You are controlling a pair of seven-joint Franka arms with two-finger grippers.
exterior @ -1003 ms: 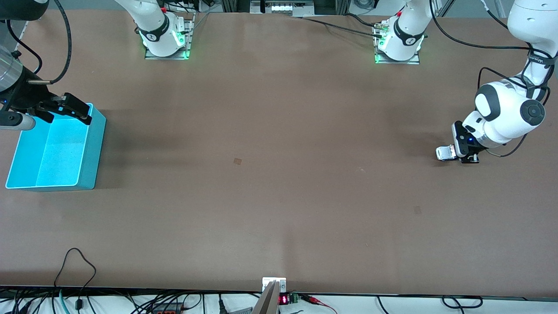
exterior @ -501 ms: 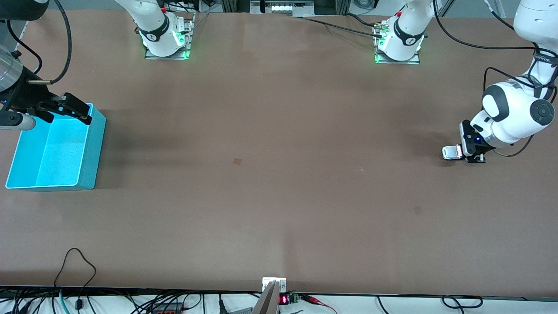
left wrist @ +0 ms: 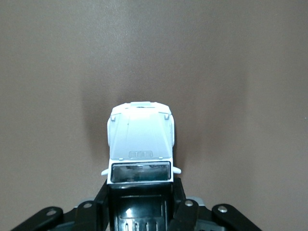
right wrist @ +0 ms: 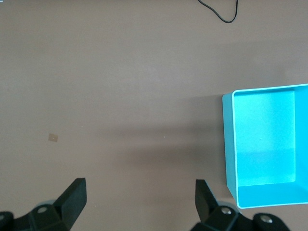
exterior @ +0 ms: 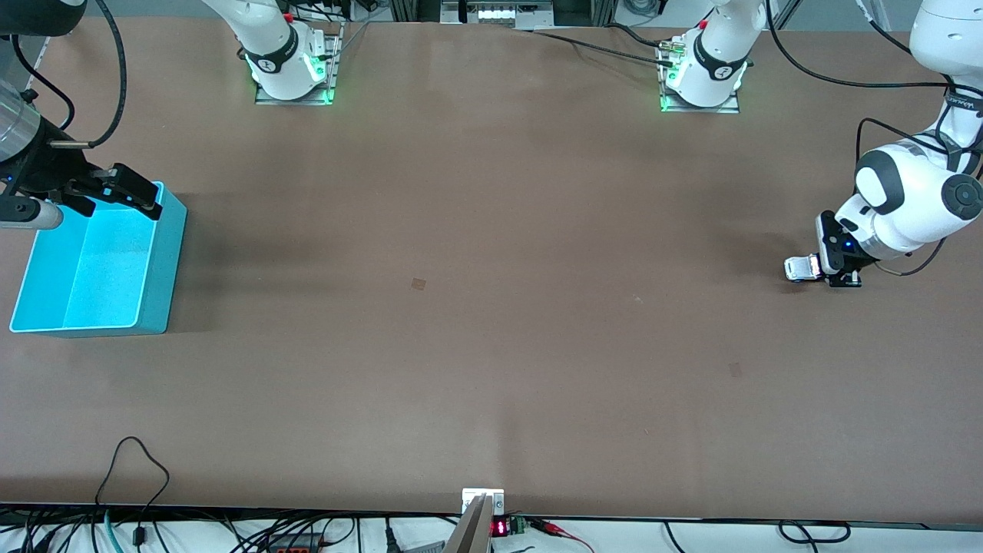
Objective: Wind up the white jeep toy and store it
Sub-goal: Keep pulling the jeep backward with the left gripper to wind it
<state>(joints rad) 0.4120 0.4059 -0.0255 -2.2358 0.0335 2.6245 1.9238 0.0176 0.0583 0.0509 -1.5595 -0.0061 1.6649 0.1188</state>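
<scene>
The left gripper [exterior: 833, 270] has its jaws clamped on the rear of the white jeep toy [exterior: 800, 268], low at the worktop [exterior: 491, 307] toward the left arm's end, bonnet pointing away from the jaws toward the cyan bin [exterior: 157, 261]. The right gripper [exterior: 123, 192] waits high over the table beside the bin, jaws apart. Wheel contact is hidden.

Robotics lab workbench.
Two white robot arms are bolted on metal base plates [exterior: 294, 94] with green lights to a broad brown table [exterior: 491, 322]; loose cables [exterior: 138, 476] and a small red digital readout [exterior: 499, 528] line its edge.
</scene>
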